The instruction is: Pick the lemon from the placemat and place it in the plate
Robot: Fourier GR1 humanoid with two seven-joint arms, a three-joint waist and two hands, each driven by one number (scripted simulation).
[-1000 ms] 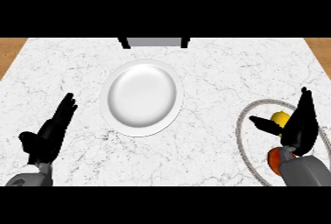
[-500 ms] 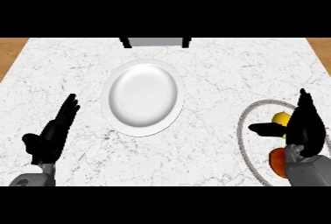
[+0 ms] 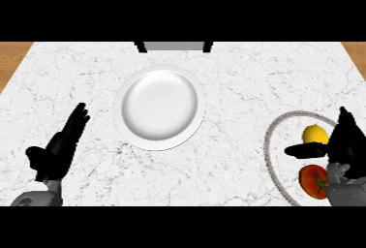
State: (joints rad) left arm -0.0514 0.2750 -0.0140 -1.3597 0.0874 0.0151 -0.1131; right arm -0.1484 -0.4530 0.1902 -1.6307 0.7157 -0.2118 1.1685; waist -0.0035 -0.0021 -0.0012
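Note:
A yellow lemon (image 3: 314,133) lies on a round grey-rimmed placemat (image 3: 274,131) at the right edge of the counter. My right hand (image 3: 343,145) stands just right of the lemon, fingers straight and pointing up, thumb (image 3: 301,150) reaching left under the lemon; part of the lemon is hidden by it. The white plate (image 3: 160,106) sits in the middle of the counter, with nothing on it. My left hand (image 3: 60,148) rests open at the lower left, fingers up.
A red tomato (image 3: 314,180) lies on the placemat below the lemon, beside my right wrist. A dark chair back (image 3: 174,46) shows at the far edge. Wooden floor shows beyond the counter's far corners.
My right hand has slid a little lower and to the right, uncovering more of the lemon. The left hand has stayed still.

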